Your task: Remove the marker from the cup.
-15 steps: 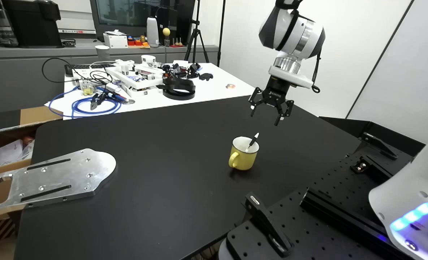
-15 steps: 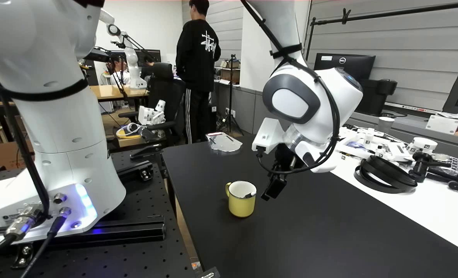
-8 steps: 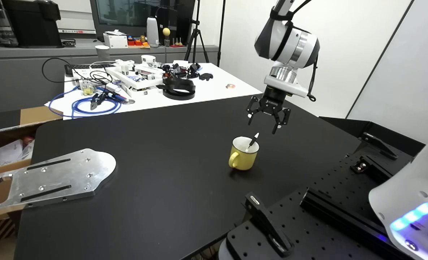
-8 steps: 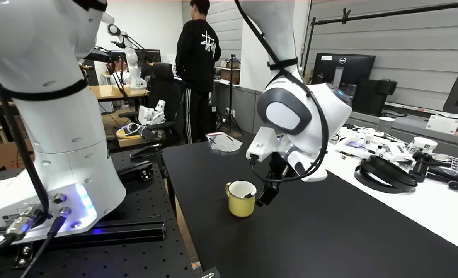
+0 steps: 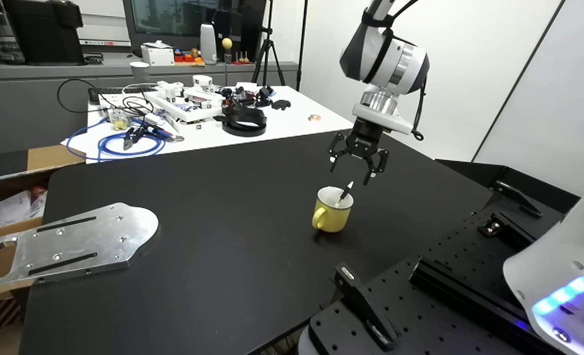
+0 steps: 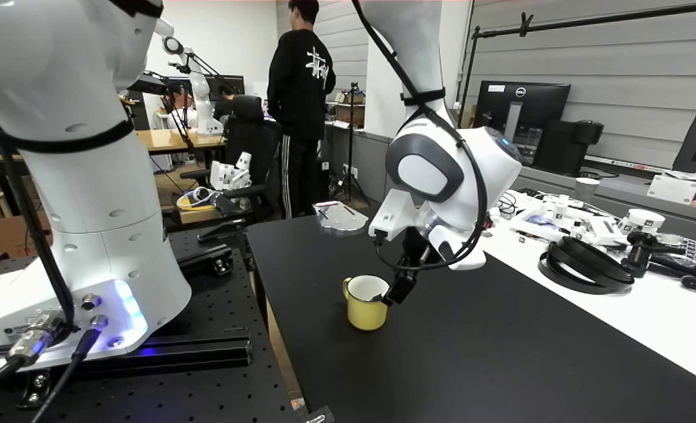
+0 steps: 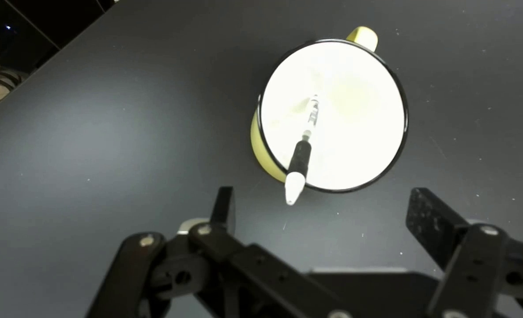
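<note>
We have the jaws spread wide, their pads point(image 7: 435, 223) well apart, and through the wrist view we see bare tabletop point(image 7: 363, 243) between them. Close by, the marker point(image 7: 299, 157) leans in the cup point(image 5: 332, 219): pale end down inside, black stretch crossing the rim, white tip poking out toward the gap. Contact? In an exterior view we make out a slim space between the jaws and both cup and marker: near, then, but apart. The cup stands upright, white inside, dark-rimmed, its handle on the side away from the jaws, and we place it closer to the tabletop edge by the robot's base point(image 6: 83, 264) than to the opposite edge, along the white bench point(image 5: 292, 121). Above, the arm point(image 5: 404, 64) slants down, its jaws hanging on the bench side of the cup. Out at the left edge in an exterior view we spot a metal plate point(image 5: 109, 227), jutting past the tabletop above a cardboard box point(image 5: 50, 159), while over the far edge the bench carries black bands point(image 5: 246, 114) and a jumble of white parts point(image 5: 188, 114). Further out, in an exterior view, past the tabletop's end where the plate lies, we have a person point(image 6: 295, 94) in a black top, back to us.
</note>
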Motion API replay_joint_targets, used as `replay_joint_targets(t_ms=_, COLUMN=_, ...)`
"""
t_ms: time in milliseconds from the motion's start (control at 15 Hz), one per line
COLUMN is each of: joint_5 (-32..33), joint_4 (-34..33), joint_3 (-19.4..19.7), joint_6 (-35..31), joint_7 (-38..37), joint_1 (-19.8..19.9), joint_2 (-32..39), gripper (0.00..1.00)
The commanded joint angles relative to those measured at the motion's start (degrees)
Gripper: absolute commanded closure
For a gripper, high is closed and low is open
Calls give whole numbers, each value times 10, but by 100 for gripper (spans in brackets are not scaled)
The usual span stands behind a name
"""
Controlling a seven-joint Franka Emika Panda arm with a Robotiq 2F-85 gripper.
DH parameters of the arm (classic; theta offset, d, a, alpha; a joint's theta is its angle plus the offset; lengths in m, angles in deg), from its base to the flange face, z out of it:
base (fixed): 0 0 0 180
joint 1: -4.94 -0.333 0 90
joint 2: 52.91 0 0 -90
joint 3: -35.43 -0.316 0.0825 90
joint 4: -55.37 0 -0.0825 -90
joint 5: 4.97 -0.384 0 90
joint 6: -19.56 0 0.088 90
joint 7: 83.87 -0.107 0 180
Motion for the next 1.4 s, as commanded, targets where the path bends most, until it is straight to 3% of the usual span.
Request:
replay_joint_targets(t_ms=0, joint_5=-26, joint_4=2, joint_3=-10, joint_6=-12, joint_7=-11, joint_1=0, joint_2=4, gripper=0)
replay_joint_targets(t_ms=67, joint_5=-23, joint_4=3, joint_3=-9, joint_6=-13, joint_7=-13, joint_1=-3, joint_2=4, gripper=25)
replay_joint_targets(t_ms=200, joint_5=-20, joint_4=3, joint_3=-8, joint_6=-19, joint_7=-13, joint_1=-5, joint_2=6, gripper=32)
replay_joint_targets(t_ms=800, joint_5=-14, joint_4=6, joint_3=-7, joint_6=-34, joint_7=-15, joint_1=-7, joint_2=7, gripper=96)
replay_joint_targets(t_ms=933, joint_5=-14, joint_4=5, joint_3=-8, joint_6=-29, joint_7=-16, joint_1=-6, joint_2=7, gripper=100)
replay_joint_targets(t_ms=1333, joint_5=-5, joint_4=-8, joint_3=-4, joint_6=3, joint_7=-17, joint_1=-2, joint_2=-22, gripper=97)
